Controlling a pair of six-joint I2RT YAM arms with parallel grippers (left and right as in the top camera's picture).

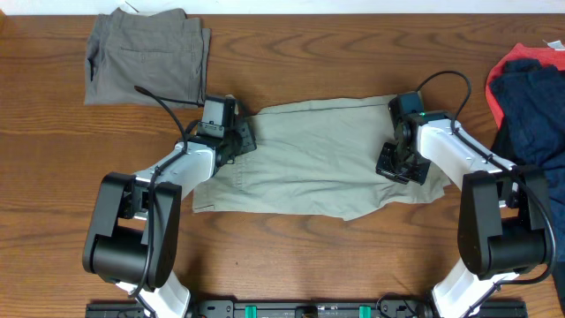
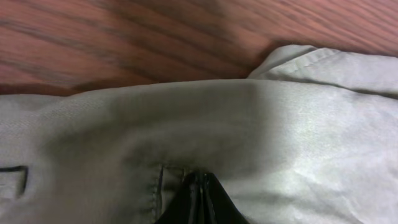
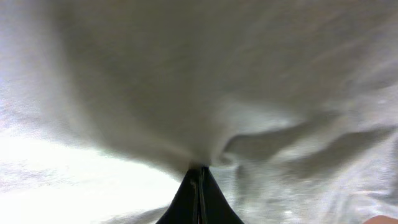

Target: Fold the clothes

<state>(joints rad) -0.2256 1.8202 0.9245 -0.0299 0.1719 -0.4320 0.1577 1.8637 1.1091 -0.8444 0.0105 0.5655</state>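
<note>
Pinching the pale khaki trousers [image 1: 309, 159] between the closed jaws of left gripper [image 1: 237, 143] and right gripper [image 1: 395, 163], one at each end, fingertips showing on top of the cloth. Lying outward of right gripper, navy garment [image 1: 534, 97] being cut off at the edge.

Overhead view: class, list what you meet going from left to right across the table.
Folded grey-olive trousers → left gripper → khaki trousers → right gripper → navy garment.
</note>
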